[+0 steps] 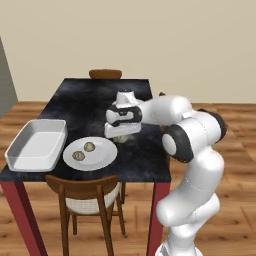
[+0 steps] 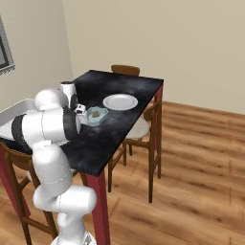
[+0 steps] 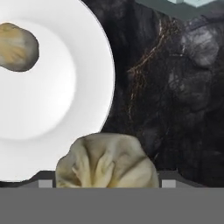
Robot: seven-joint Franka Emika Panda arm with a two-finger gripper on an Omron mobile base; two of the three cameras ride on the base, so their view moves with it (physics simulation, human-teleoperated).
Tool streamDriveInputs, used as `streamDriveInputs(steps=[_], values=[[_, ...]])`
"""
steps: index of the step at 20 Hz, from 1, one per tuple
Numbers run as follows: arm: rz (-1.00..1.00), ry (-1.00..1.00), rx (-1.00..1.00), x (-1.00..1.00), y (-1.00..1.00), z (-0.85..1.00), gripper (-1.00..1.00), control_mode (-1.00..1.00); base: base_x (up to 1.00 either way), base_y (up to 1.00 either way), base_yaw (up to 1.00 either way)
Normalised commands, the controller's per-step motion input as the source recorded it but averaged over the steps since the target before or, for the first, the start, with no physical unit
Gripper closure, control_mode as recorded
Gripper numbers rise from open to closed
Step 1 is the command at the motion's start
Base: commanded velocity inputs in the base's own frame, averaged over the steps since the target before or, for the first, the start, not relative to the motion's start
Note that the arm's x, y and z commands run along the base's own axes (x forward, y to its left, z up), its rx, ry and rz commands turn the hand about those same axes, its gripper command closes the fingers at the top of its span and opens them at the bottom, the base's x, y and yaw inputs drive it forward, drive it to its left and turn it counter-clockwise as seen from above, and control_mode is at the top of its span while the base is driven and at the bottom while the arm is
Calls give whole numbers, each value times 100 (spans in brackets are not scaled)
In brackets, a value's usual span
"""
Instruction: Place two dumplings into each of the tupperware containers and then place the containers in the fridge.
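Hanging over the black table [image 1: 85, 100], toward its right edge and just right of a round white plate [image 1: 102, 161]: gripper [image 1: 121, 136], pointing down. On that plate, near the front edge, two dumplings [image 1: 89, 146] side by side, apart from each other. Left of the plate, at the front left corner, the deep white tupperware [image 1: 30, 150], nothing visible inside. Wooden chair [image 1: 87, 195] tucked at the front edge.

From the right base view: small pale blue tupperware [image 2: 91, 121] mid-table, just past the hand, with one olive-brown dumpling [image 2: 96, 114] in it. Beyond it, toward the far right corner, a second plate [image 2: 120, 102], bare.

Looking along the hand: jaws spread wide yet pinching a pale, pleated held dumpling [image 3: 107, 162], one dark fingertip at each flank. Behind it the plate rim and one plate dumpling at the upper left; dark marbled tabletop to the right; corner of the blue tupperware at the top edge.
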Motion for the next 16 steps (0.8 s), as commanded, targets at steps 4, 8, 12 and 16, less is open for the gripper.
streamDriveInputs(steps=[4,8,12,16], values=[[-16,9,0,-54,-36,33,100,-100,0,0,0],[-11,2,0,-50,-26,34,100,-100,0,0,0],[0,0,-2,-87,-44,35,100,-100,0,0,0],[0,0,0,-92,-59,38,100,-100,0,0,0]])
